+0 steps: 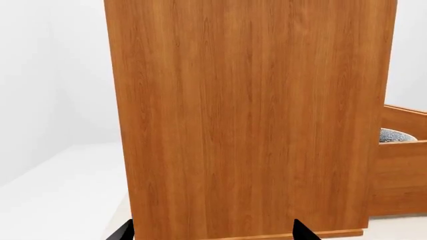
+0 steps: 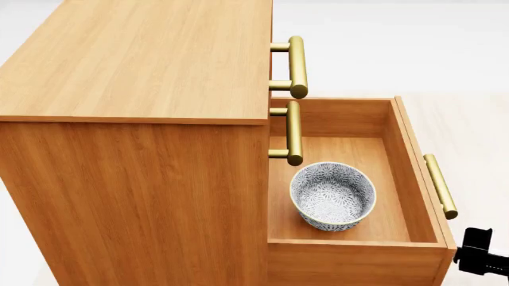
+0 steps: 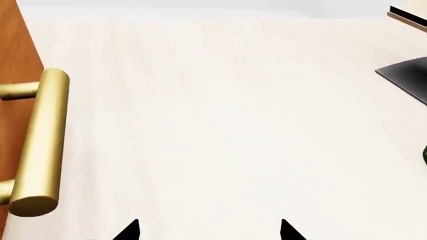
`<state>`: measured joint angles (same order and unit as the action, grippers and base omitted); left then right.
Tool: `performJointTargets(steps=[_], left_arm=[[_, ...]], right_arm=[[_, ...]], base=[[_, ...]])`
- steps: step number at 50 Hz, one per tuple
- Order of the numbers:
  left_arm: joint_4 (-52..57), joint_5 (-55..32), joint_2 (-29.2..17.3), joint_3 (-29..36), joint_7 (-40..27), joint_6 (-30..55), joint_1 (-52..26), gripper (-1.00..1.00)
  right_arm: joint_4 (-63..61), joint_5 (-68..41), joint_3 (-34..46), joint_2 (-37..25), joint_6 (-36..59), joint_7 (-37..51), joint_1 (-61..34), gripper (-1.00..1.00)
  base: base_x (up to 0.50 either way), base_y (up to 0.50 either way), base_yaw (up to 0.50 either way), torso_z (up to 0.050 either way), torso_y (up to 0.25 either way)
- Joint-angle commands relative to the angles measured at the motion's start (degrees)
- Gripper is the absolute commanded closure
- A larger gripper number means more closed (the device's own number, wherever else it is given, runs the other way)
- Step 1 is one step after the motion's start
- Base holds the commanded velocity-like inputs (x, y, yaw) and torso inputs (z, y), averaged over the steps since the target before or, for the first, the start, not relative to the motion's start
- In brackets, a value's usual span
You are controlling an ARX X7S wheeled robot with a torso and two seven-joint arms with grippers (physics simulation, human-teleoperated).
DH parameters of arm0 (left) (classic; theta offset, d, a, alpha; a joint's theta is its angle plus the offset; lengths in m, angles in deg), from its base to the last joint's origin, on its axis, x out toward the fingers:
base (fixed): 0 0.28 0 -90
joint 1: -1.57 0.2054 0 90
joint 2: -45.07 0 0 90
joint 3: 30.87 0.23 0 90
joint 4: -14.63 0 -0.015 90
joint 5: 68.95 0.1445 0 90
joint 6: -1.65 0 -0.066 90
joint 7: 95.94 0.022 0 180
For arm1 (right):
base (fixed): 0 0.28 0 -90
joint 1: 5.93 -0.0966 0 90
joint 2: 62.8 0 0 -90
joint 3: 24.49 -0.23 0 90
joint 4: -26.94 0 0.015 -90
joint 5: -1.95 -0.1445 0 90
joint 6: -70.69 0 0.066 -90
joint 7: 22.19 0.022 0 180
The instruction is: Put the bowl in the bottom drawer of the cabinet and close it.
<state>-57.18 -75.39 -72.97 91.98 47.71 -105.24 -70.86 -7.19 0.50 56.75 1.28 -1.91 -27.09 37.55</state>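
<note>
So the small round white ceramic bowl with the grey-blue floral pattern (image 2: 333,195) is already sitting upright on the floor of the bottom drawer (image 2: 413,173), nearer the cabinet than the drawer's front. That honey-brown wooden drawer is pulled well out of the boxy honey-brown wood-grain cabinet (image 2: 135,65), so by my read the placing part is done and closing is what's left.

The drawer's brass bar handle (image 2: 440,185) runs along its front face, and the right gripper (image 3: 209,231) is near it. In the right wrist view the handle shows off to one side, apart from the two black fingertips, which stand widely spread with only pale floor between them. It's holding nothing. In the head view only a bit of black hardware shows, at the lower right corner just beside the drawer's front.

The left gripper (image 1: 212,231) faces the cabinet's plain side panel, tips spread wide, nothing between them. Its view just catches the bowl's rim over the drawer wall.

Next move, I reckon: bring the right gripper against the drawer front or handle and push straight in toward the cabinet. An off-centre push might skew the drawer, and a hard shove could slide the bowl around.
</note>
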Motion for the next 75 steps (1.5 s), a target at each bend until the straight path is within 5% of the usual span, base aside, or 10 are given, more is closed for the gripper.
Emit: performJointTargets(steps=[1, 18, 56, 75], left_arm=[[0.05, -0.01, 0.01, 0.11, -0.09, 0.09, -0.09, -1.00], [-0.39, -0.55, -0.09, 0.09, 0.00, -0.48, -0.31, -1.00], [-0.58, -0.84, -0.26, 0.28, -0.25, -0.88, -0.35, -1.00], [-0.53, -0.93, -0.40, 0.39, -0.32, -0.86, -0.50, -1.00]], right_arm=[[0.86, 0.73, 1.33, 1.11, -0.77, -0.31, -0.53, -1.00], [6.80, 1.79, 3.32, 2.77, -4.29, -0.94, -2.83, -1.00], [-19.22, -0.77, 2.75, 4.20, 8.92, -4.14, 7.62, -1.00], [-20.01, -1.12, 3.54, 6.02, 9.76, -3.96, 7.47, -1.00]], base=[[0.00, 0.00, 0.00, 0.000, 0.000], [0.00, 0.00, 0.00, 0.000, 0.000], [0.00, 0.00, 0.00, 0.000, 0.000], [0.00, 0.00, 0.00, 0.000, 0.000]])
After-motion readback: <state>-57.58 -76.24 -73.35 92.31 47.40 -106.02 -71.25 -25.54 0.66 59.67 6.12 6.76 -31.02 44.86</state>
